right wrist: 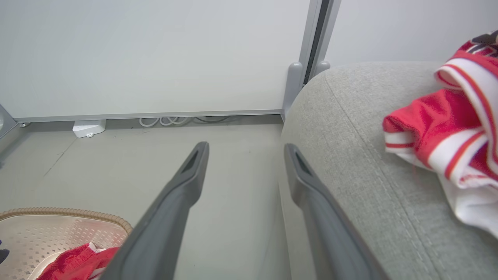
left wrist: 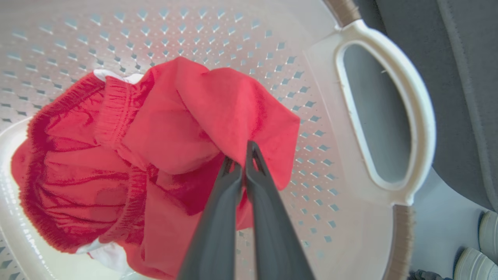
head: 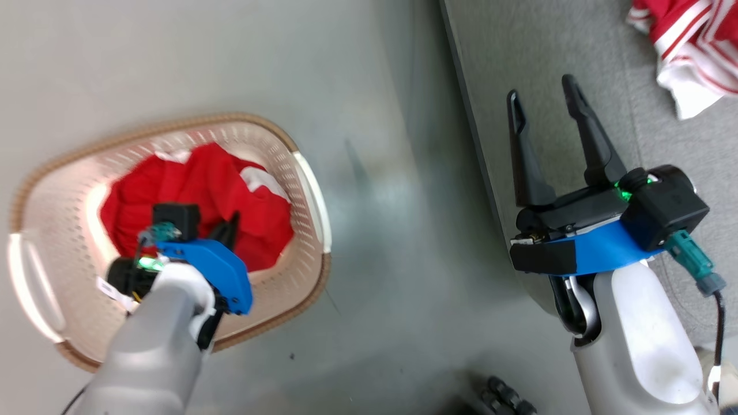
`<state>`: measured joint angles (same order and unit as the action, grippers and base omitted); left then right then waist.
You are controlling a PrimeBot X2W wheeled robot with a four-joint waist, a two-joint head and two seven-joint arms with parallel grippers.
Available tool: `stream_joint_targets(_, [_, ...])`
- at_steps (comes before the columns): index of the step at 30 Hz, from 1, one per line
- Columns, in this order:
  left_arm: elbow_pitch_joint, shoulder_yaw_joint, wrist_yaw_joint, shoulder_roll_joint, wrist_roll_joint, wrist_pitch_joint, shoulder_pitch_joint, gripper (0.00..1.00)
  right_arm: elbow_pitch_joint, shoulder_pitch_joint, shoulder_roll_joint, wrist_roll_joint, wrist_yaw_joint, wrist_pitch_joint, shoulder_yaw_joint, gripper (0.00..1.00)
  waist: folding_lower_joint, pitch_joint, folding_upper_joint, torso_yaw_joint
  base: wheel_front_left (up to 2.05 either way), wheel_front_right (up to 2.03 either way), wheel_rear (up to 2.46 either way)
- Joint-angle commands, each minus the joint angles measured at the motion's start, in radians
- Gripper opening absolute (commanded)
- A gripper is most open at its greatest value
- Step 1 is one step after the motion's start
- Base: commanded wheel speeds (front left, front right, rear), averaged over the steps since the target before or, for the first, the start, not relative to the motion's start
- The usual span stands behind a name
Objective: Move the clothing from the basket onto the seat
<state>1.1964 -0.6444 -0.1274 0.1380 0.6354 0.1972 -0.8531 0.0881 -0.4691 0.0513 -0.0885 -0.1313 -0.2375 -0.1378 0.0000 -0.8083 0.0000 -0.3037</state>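
Observation:
Red clothing [head: 213, 202] lies crumpled in the cream perforated basket [head: 300, 167] on the floor at the left. My left gripper [left wrist: 241, 155] reaches down into the basket and is shut on a fold of the red clothing [left wrist: 218, 112]. In the head view the left gripper's fingers are mostly hidden behind its blue housing. A red-and-white striped piece of clothing [head: 692, 46] lies on the grey seat [head: 548, 63] at the upper right. My right gripper [head: 545, 95] hovers open over the seat's left edge, holding nothing. The right wrist view shows the right gripper [right wrist: 245, 149] open above the seat [right wrist: 350, 128].
Grey floor [head: 375, 202] runs between basket and seat. A white wall, metal frame [right wrist: 311, 58] posts and cables [right wrist: 171, 120] lie beyond the seat. The basket's white handle [left wrist: 389, 112] is beside my left fingers. Dark wheels [head: 507, 397] show at the bottom.

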Motion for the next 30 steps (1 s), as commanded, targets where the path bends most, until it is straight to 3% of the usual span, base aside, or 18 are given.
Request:
stream_joint_targets(1, [-0.016, -0.016, -0.004, -0.013, 0.012, 0.012, 0.027, 0.00, 0.013, 0.017, -0.002, 0.011, 0.001, 0.005, 0.002, 1.00, 0.0000, 0.115, 0.0000, 0.058, 0.00, 0.00, 0.00])
stream_joint_targets(18, [-0.231, -0.239, -0.004, -0.057, 0.101, 0.067, 0.188, 0.00, 0.097, 0.197, 0.011, 0.068, 0.001, 0.111, 0.010, 1.00, 0.0000, 0.604, 0.0000, 0.241, 0.00, 0.00, 0.00])
stream_joint_targets(30, [-0.334, -0.339, -0.004, -0.052, 0.142, 0.069, 0.124, 0.00, 0.144, 0.294, 0.011, 0.037, 0.001, 0.145, -0.026, 1.00, 0.0000, 0.793, 0.0000, 0.304, 0.00, 0.00, 0.00])
